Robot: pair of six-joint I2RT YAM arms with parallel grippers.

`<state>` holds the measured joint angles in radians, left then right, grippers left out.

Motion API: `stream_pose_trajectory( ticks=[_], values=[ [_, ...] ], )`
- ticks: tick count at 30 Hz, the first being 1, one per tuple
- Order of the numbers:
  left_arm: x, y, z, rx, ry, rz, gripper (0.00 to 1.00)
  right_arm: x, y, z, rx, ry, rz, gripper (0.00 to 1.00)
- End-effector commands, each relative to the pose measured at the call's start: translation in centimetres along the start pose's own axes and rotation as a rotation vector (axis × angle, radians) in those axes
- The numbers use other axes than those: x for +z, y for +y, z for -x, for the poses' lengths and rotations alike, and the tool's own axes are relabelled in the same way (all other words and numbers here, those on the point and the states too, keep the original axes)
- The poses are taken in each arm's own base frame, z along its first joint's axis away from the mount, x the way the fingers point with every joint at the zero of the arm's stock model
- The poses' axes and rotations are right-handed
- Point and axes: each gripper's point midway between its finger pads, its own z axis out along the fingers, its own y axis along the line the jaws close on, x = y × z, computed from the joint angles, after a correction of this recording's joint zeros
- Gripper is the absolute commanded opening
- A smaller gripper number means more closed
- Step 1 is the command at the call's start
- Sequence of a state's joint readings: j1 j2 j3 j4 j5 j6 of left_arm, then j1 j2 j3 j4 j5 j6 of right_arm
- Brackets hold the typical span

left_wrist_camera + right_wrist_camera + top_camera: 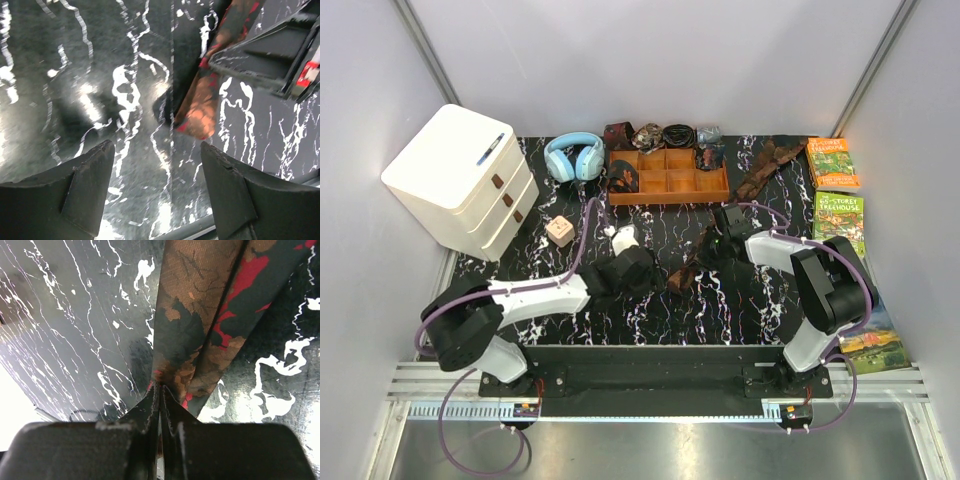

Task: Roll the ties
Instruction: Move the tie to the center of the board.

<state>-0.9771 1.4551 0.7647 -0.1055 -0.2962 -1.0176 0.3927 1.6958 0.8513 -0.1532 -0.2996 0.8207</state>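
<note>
A dark brown tie with a reddish-tan pattern [688,266] lies on the black marble table [740,300] between my two grippers. My right gripper [721,240] is shut on its middle; in the right wrist view the jaws [160,390] pinch folded layers of the tie [200,315]. My left gripper [657,277] is open and empty just left of the tie's near end. In the left wrist view its fingers [90,185] stand wide apart over bare table, the tie's end [197,107] ahead to the right. The far part of the same tie [769,166] lies unrolled at the back right.
The orange-brown wooden tray [668,194] stands at the back with rolled items in and behind it. Blue headphones [574,156] and a white drawer unit [460,180] are at the back left, a small wooden cube [560,231] near them. Books [840,215] line the right side.
</note>
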Motion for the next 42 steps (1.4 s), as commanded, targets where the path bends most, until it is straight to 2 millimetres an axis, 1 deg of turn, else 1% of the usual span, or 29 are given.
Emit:
stream_pose_trajectory(
  ticks=[1, 3, 4, 6, 8, 9, 10, 11, 12, 14, 15, 17, 18, 20, 21, 22, 25, 27, 28, 29, 31, 32, 35, 38, 39, 41, 42],
  values=[
    [0.7, -4.4, 2.2, -0.021, -0.052, -0.102, 0.73, -0.3, 0.6, 0.6, -0.021, -0.017, 0.012, 0.04],
    [1.3, -5.0, 2.1, -0.020, -0.044, -0.107, 0.73, -0.2, 0.2, 0.2, -0.002, -0.007, -0.005, 0.00],
    [1.4, -5.2, 2.0, -0.021, -0.037, -0.111, 0.73, -0.4, 0.3, 0.2, 0.021, -0.008, -0.004, 0.00],
    [1.9, -5.5, 1.8, -0.023, -0.024, -0.110, 0.73, -0.4, -0.2, -0.1, 0.049, -0.009, -0.018, 0.00],
    [2.1, -5.6, 1.5, -0.044, -0.011, -0.111, 0.73, -0.6, -0.3, -0.1, 0.067, -0.023, -0.023, 0.00],
    [2.3, -5.2, 1.0, -0.048, -0.001, -0.104, 0.73, -0.6, -0.7, -0.3, 0.075, -0.024, -0.029, 0.00],
    [2.4, -5.0, 0.8, -0.056, 0.008, -0.100, 0.73, -0.9, -0.5, -0.2, 0.084, -0.034, -0.023, 0.00],
    [2.5, -5.3, 0.8, -0.064, 0.006, -0.112, 0.73, -1.0, -0.7, -0.2, 0.093, -0.043, -0.030, 0.00],
    [2.7, -5.3, 0.7, -0.066, 0.009, -0.114, 0.73, -1.0, -1.3, -0.5, 0.105, -0.045, -0.042, 0.00],
    [2.9, -5.5, 0.4, -0.068, 0.023, -0.117, 0.73, -1.4, -1.7, -0.5, 0.126, -0.070, -0.054, 0.00],
    [3.0, -5.6, 0.1, -0.071, 0.032, -0.118, 0.73, -1.3, -2.5, -1.0, 0.142, -0.069, -0.069, 0.00],
    [3.1, -5.8, -0.4, -0.086, 0.049, -0.122, 0.72, -1.5, -2.5, -0.9, 0.164, -0.098, -0.046, 0.00],
    [3.3, -5.8, -0.7, -0.089, 0.057, -0.120, 0.71, -1.3, -3.4, -1.7, 0.180, -0.087, -0.055, 0.00],
    [3.2, -6.0, -1.5, -0.096, 0.080, -0.126, 0.70, -1.5, -3.2, -1.7, 0.204, -0.111, -0.016, 0.00],
    [3.2, -6.0, -1.9, -0.094, 0.089, -0.126, 0.70, -1.6, -3.7, -2.3, 0.212, -0.111, -0.013, 0.00],
    [3.1, -6.1, -2.0, -0.093, 0.089, -0.127, 0.71, -1.7, -3.7, -2.2, 0.222, -0.122, 0.000, 0.00],
    [3.1, -5.9, -2.8, -0.070, 0.104, -0.123, 0.72, -2.3, -3.0, -2.0, 0.203, -0.148, 0.048, 0.00],
    [3.2, -5.8, -3.2, -0.059, 0.111, -0.120, 0.73, -3.0, -2.7, -1.8, 0.190, -0.161, 0.050, 0.00],
    [3.1, -5.9, -3.3, -0.053, 0.113, -0.122, 0.74, -3.2, -3.5, -2.1, 0.199, -0.158, 0.010, 0.00],
    [3.0, -5.9, -3.4, -0.049, 0.114, -0.122, 0.74, -3.3, -3.9, -2.3, 0.207, -0.160, -0.003, 0.00],
    [2.8, -6.3, -3.8, -0.037, 0.118, -0.129, 0.75, -3.8, -3.8, -2.4, 0.212, -0.169, 0.007, 0.00],
    [2.6, -6.3, -4.0, -0.031, 0.122, -0.126, 0.75, -3.8, -4.3, -2.7, 0.220, -0.167, -0.001, 0.00],
    [2.0, -6.5, -4.7, -0.038, 0.126, -0.131, 0.75, -3.9, -4.7, -3.0, 0.219, -0.168, -0.005, 0.00],
    [2.2, -6.5, -5.4, -0.038, 0.138, -0.121, 0.75, -3.8, -5.0, -3.2, 0.221, -0.165, -0.013, 0.00],
    [2.4, -6.6, -5.5, -0.027, 0.143, -0.125, 0.73, -3.7, -5.1, -3.3, 0.221, -0.164, -0.014, 0.00],
    [2.6, -7.4, -5.4, -0.020, 0.143, -0.135, 0.71, -3.7, -5.3, -3.3, 0.217, -0.164, -0.018, 0.00],
    [2.8, -7.4, -5.5, -0.017, 0.140, -0.130, 0.71, -3.8, -5.3, -3.3, 0.218, -0.166, -0.019, 0.00]
  ],
)
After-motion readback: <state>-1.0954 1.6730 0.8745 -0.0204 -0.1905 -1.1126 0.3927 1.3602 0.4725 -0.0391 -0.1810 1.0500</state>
